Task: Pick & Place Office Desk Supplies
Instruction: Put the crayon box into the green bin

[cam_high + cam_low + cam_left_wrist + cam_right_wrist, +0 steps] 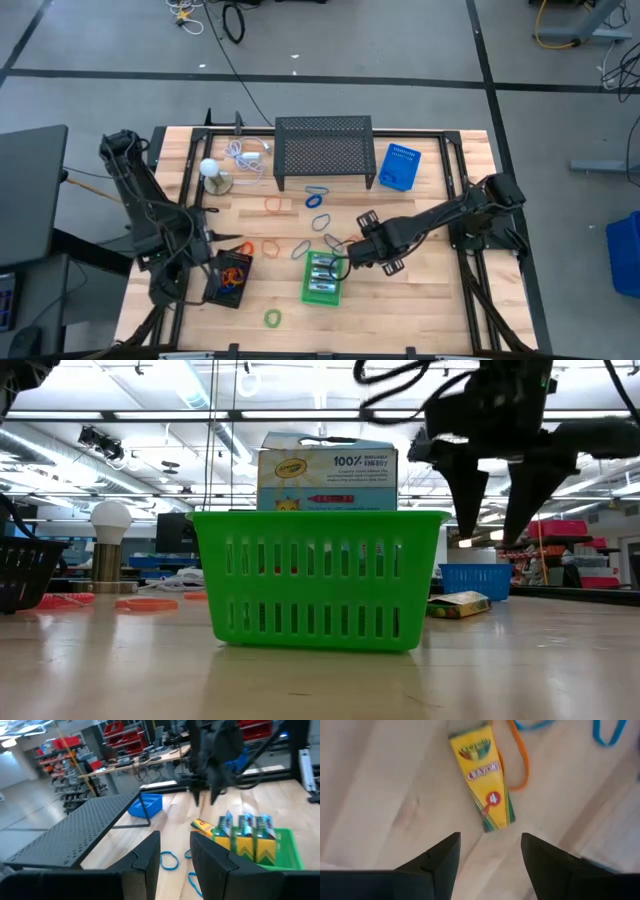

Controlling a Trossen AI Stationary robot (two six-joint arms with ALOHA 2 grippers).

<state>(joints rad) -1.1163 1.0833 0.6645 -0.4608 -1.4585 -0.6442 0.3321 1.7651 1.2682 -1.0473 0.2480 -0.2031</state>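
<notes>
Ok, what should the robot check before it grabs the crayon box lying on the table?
1. Right pincer open: ok, fingers apart.
2. Right pincer empty: ok, nothing between the fingers.
3. Crayon box in front of the pincer: ok, it lies flat on the wood.
4. Box clear of clutter: not ok, an orange loop lies against its side.
5. Room in the green basket: cannot tell, three boxes already stand in it.
6. Left pincer out of the way: ok, off to the side.

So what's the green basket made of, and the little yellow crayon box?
The green basket looks like glossy moulded plastic: its slotted walls shine evenly. The yellow crayon box lying on the table looks like thin printed cardboard, with flat faces and sharp folded edges.
</notes>
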